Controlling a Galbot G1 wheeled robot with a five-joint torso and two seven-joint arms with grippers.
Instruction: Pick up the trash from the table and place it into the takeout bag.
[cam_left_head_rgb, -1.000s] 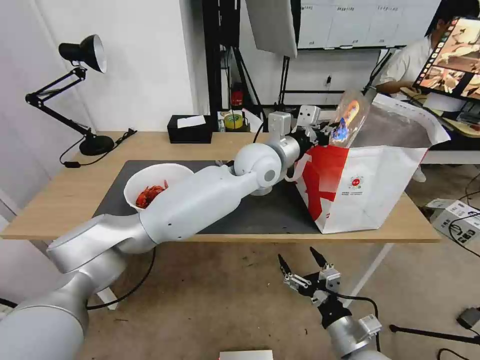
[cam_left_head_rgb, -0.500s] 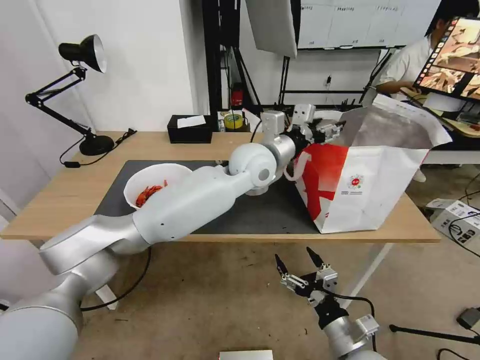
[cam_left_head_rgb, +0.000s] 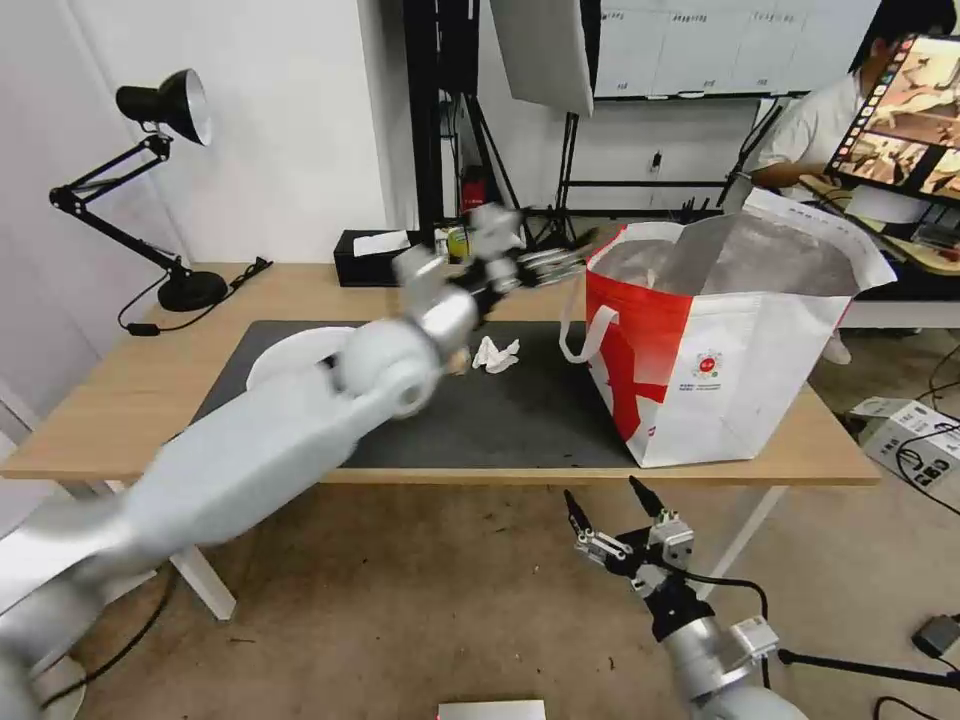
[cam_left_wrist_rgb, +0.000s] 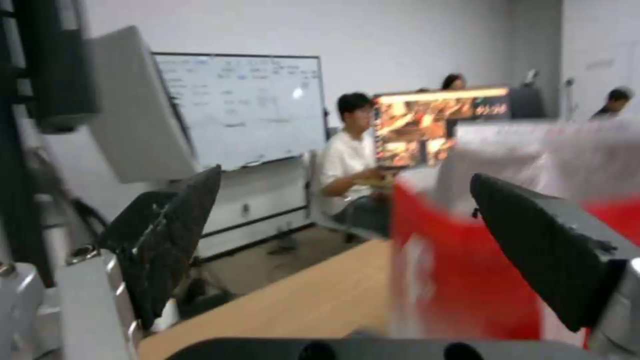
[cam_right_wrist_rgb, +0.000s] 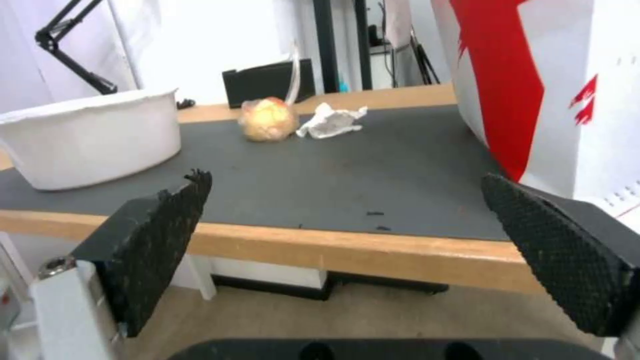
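While blurred in the head view, left gripper (cam_left_head_rgb: 560, 262) seen above the far part of the long light wood-topped table (cam_left_head_rgb: 300, 290), just beside the rim of the large boxy red and white takeout bag (cam_left_head_rgb: 720, 370); black fingers (cam_left_wrist_rgb: 180, 240) spread apart in the left wrist view, nothing between them. Bag upright at the table's right end, touching the large dark grey rectangular mat (cam_left_head_rgb: 500, 420). On the mat: crumpled white tissue (cam_left_head_rgb: 496, 354), bagged bun (cam_right_wrist_rgb: 268, 119) just beside it, white round bowl (cam_right_wrist_rgb: 87, 145) farther left. Right gripper (cam_left_head_rgb: 620, 517) parked low before the table's front edge, fingers wide apart, empty.
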